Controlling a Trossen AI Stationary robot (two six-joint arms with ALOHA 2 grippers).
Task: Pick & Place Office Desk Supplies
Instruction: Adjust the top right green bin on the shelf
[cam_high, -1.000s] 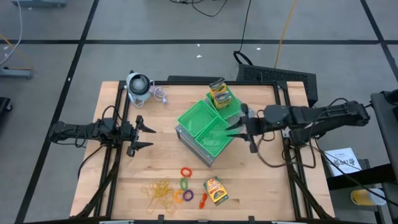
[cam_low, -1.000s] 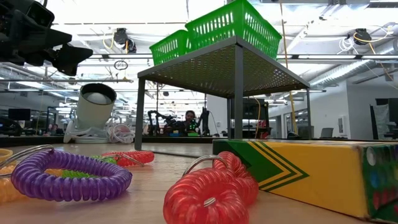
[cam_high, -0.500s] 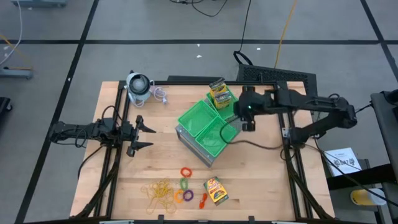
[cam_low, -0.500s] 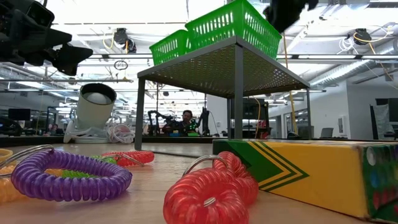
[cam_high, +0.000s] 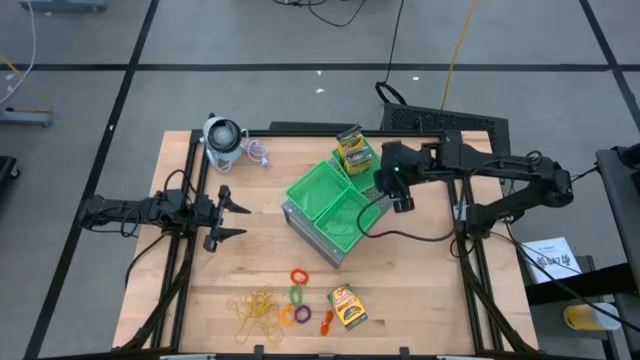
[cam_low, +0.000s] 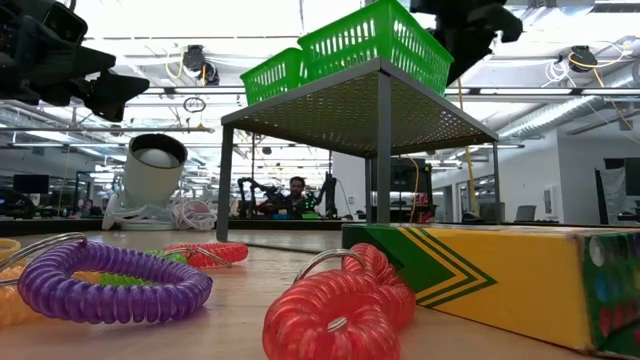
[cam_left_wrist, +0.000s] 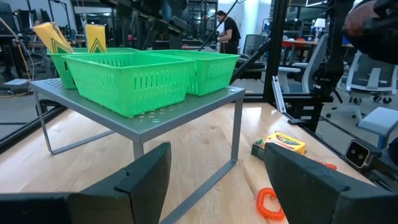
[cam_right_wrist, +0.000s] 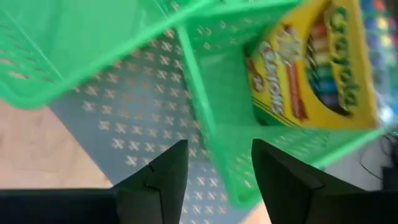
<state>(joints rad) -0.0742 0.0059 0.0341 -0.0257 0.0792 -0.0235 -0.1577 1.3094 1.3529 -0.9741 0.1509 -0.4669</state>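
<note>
A: Where is the right gripper (cam_high: 384, 186)?

B: Over the raised grey stand (cam_high: 318, 240), at the edge of the green tray (cam_high: 372, 178) nearest the back of the table. Its fingers are spread with nothing between them. The wrist view looks straight down past them at a crayon box (cam_right_wrist: 311, 65) lying inside that tray.

A: And the boxes in that tray, from above?

B: Two crayon boxes (cam_high: 352, 150) show there, side by side, standing up out of the tray. The other two green trays (cam_high: 320, 188) sit next to it on the same stand.

A: The left gripper (cam_high: 232, 215)?

B: Waiting at the left side of the table, well apart from the stand, its fingers spread and empty.

A: What remains on the wooden table (cam_high: 200, 290)?

B: Near the front edge, a yellow crayon box (cam_high: 347, 306) lies flat. Just beside it are the coiled rings: a red one (cam_high: 299, 276), a green one (cam_high: 296, 295), a purple one (cam_high: 288, 315) and orange ones (cam_high: 303, 315). A tangle of rubber bands (cam_high: 253, 309) lies to their left. A grey-white round gadget (cam_high: 222, 139) stands at the back left corner
</note>
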